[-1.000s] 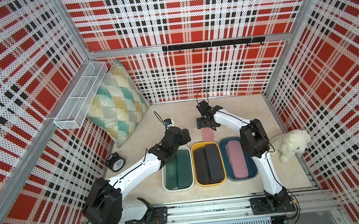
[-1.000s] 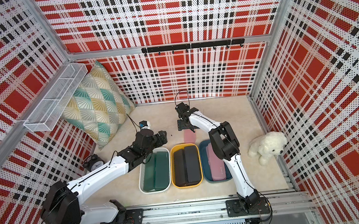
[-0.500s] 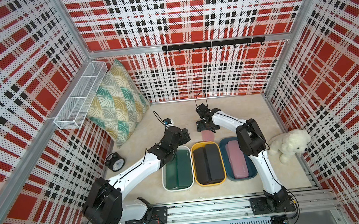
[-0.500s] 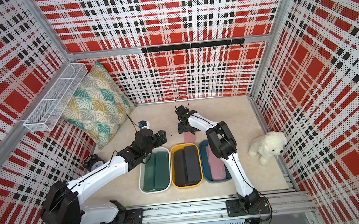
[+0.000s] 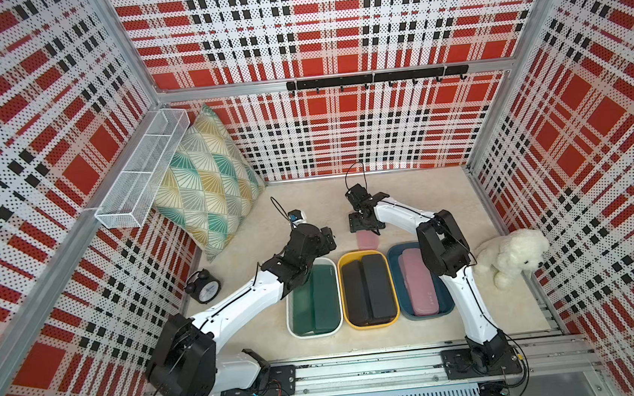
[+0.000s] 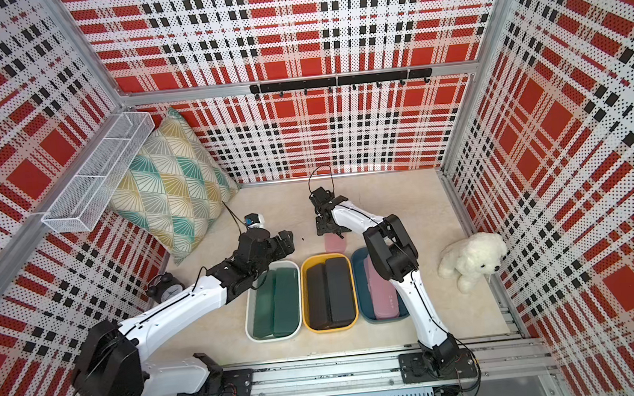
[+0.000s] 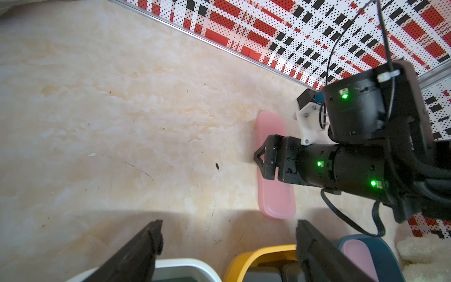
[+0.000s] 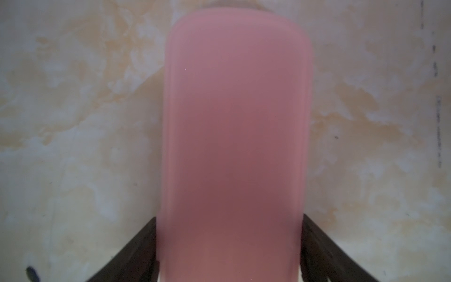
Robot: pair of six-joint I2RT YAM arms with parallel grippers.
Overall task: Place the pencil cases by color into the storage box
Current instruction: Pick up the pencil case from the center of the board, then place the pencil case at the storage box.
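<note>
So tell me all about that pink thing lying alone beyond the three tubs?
It is a pink pencil case: long, flat, round-cornered, smooth and matte like hard plastic. It lies flat on the beige table, just beyond the yellow tub, apart from it. The right pincer straddles it, fingers against both long sides.

Set high over the near rail (image 5: 362,371) in both top views, faced down on the whole scene. From left wrist, looked low toward the far wall (image 7: 317,36). From right wrist, close above pink pencil case (image 8: 234,146), shared by all views.
</note>
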